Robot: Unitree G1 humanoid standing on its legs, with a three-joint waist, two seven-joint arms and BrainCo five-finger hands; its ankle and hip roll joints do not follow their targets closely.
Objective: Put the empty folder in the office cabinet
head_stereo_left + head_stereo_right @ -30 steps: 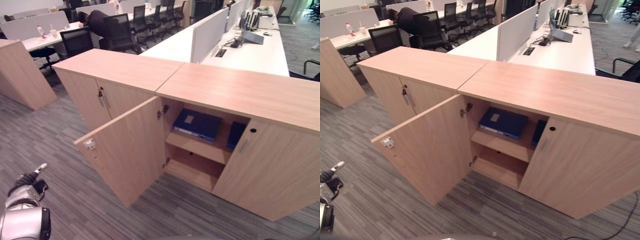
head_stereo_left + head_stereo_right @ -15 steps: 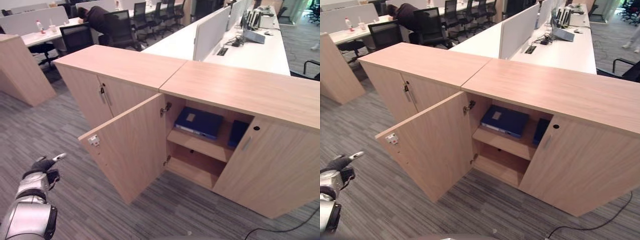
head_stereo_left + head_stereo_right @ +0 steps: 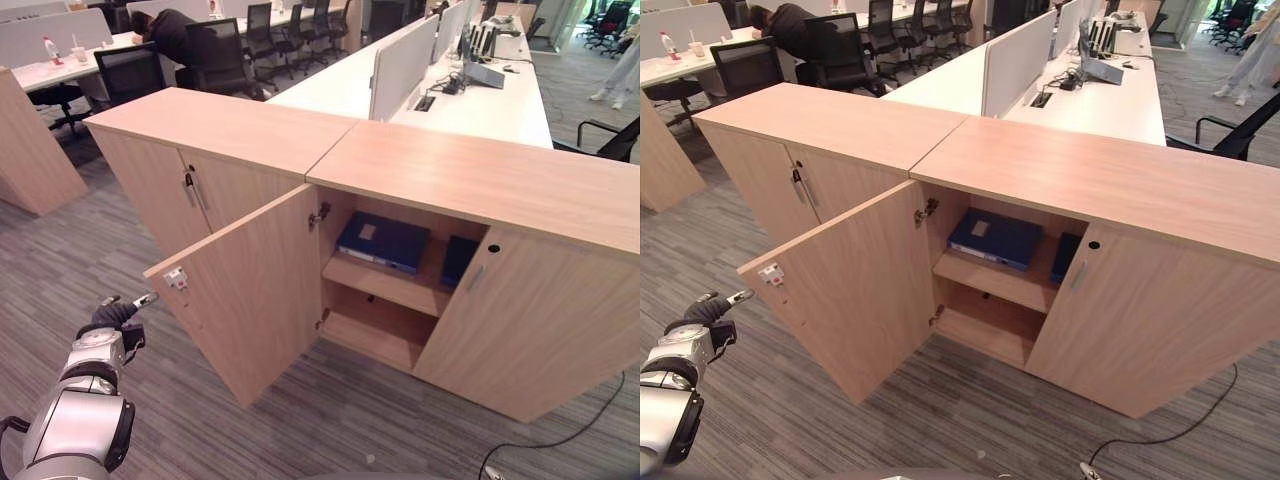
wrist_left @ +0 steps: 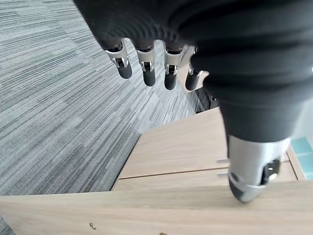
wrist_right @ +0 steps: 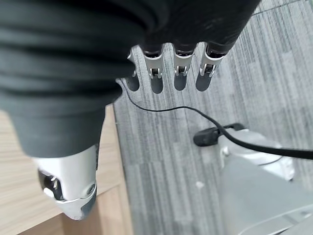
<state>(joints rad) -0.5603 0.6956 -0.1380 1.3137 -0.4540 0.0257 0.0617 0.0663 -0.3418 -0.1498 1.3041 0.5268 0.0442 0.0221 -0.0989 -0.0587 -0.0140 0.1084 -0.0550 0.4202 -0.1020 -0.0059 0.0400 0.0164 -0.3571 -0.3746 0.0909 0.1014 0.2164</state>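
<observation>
The light wood office cabinet (image 3: 470, 185) stands with its left door (image 3: 255, 295) swung open and its right door (image 3: 530, 325) closed. A blue folder (image 3: 383, 241) lies flat on the upper shelf, and a second blue folder (image 3: 458, 260) stands upright beside it. My left hand (image 3: 108, 320) is low at the left, open and holding nothing, its fingertips (image 3: 146, 298) close to the door's outer edge. In the left wrist view its fingers (image 4: 146, 68) are seen mostly against the carpet. My right hand (image 5: 178, 73) hangs open over the carpet, holding nothing.
A second cabinet (image 3: 190, 185) with closed doors adjoins on the left, and another wooden unit (image 3: 30, 140) stands at the far left. White desks, partitions and black chairs (image 3: 215, 60) are behind, with a person (image 3: 175, 28) slumped at one desk. Grey carpet (image 3: 350, 420) lies in front.
The camera has shifted. My left hand has come down and moved forward toward the open door's outer edge. The folders have stayed on the shelf.
</observation>
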